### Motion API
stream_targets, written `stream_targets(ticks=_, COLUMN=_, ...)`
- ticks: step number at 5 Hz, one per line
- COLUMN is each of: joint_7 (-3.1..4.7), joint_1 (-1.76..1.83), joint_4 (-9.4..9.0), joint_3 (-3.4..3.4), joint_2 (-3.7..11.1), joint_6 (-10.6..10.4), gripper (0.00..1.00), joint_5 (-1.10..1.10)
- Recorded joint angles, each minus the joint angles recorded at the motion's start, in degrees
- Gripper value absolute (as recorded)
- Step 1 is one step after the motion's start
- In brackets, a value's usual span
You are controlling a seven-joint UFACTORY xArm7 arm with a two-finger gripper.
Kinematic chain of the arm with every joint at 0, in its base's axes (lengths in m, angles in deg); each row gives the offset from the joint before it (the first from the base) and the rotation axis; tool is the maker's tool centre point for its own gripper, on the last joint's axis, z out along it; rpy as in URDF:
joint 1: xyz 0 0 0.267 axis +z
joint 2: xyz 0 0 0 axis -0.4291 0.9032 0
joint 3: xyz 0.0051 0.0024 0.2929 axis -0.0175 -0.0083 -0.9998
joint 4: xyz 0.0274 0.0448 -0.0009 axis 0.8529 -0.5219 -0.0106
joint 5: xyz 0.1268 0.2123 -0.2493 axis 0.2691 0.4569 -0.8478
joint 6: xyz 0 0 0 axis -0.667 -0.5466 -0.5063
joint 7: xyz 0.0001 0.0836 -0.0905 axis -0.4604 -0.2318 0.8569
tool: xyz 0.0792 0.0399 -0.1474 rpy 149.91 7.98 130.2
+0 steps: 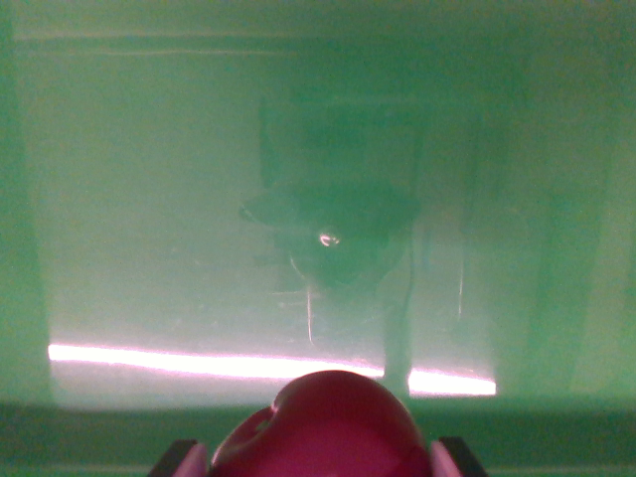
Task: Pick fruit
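A dark red round fruit point(323, 422), like an apple, fills the bottom middle of the wrist view. My gripper point(318, 459) holds it from both sides: one fingertip point(184, 459) shows at its left and the other at its right, both pressed against the fruit. Only the tips of the fingers are in view. Below the fruit lies the glossy green floor of a bin point(149, 219), which mirrors the dark shape of my wrist and camera in its middle.
Green walls rise at the wrist view's left point(15, 248) and along the top edge. A bright pink-white strip of reflected light point(199, 363) crosses the floor just above the fruit. A darker green band runs along the bottom.
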Motion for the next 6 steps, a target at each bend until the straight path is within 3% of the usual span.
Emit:
stream_targets(ticks=1, joint_7=0.00, joint_1=0.00, joint_4=0.00, joint_3=0.00, joint_2=0.00, joint_6=0.0, gripper=1.00, joint_5=0.00)
stream_targets(ticks=2, joint_7=-0.10, joint_1=0.01, joint_4=1.58, joint_3=-0.01, joint_2=-1.18, joint_6=2.8, gripper=1.00, joint_5=-0.10)
stream_targets(ticks=3, joint_7=-0.10, joint_1=0.01, joint_4=1.58, joint_3=-0.01, joint_2=-1.18, joint_6=2.8, gripper=1.00, joint_5=-0.10)
stream_targets(ticks=4, joint_7=-0.20, joint_1=0.03, joint_4=3.14, joint_3=-0.01, joint_2=-2.35, joint_6=5.5, gripper=1.00, joint_5=-0.20)
stream_targets(ticks=5, joint_7=-0.20, joint_1=0.03, joint_4=3.14, joint_3=-0.01, joint_2=-2.35, joint_6=5.5, gripper=1.00, joint_5=-0.20)
stream_targets(ticks=6, joint_7=-0.29, joint_1=0.04, joint_4=4.60, joint_3=-0.02, joint_2=-3.45, joint_6=8.0, gripper=1.00, joint_5=-0.29)
